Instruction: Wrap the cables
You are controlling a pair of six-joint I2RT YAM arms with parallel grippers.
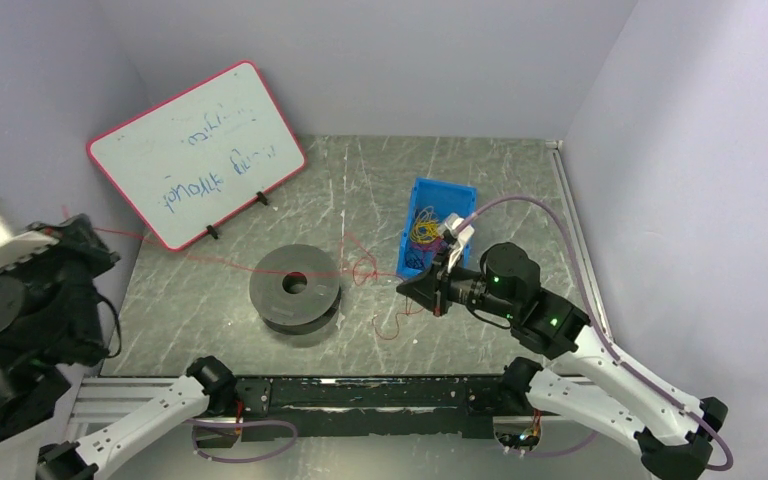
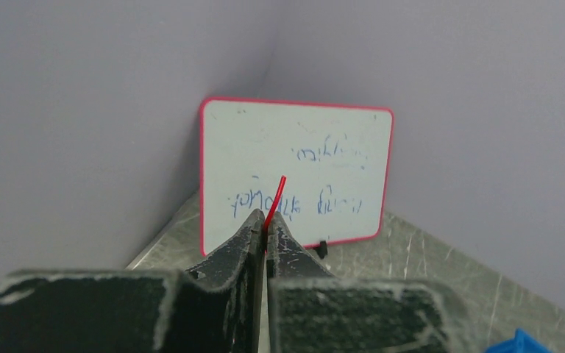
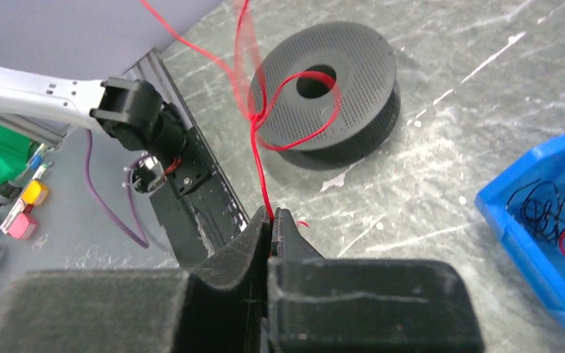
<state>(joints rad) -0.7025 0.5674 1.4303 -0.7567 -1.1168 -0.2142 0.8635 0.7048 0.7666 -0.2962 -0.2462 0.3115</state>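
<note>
The thin red wire (image 1: 222, 259) runs from my left gripper across the table, past the black spool (image 1: 295, 290), to kinked loops (image 1: 363, 268) right of the spool. My left gripper (image 1: 85, 235) is raised at the far left and shut on one end of the wire; a short red tip (image 2: 276, 195) sticks out above its closed fingertips (image 2: 266, 219). My right gripper (image 1: 407, 288) is right of the spool and shut on the wire (image 3: 257, 147), which rises from its tips (image 3: 272, 215) into a loop in front of the spool (image 3: 338, 81).
A whiteboard with a red rim (image 1: 195, 150) leans at the back left and also shows in the left wrist view (image 2: 294, 173). A blue bin (image 1: 440, 195) with a multicoloured wire tangle stands behind my right gripper, its rim (image 3: 515, 220) near the fingers. The wall is close on the left.
</note>
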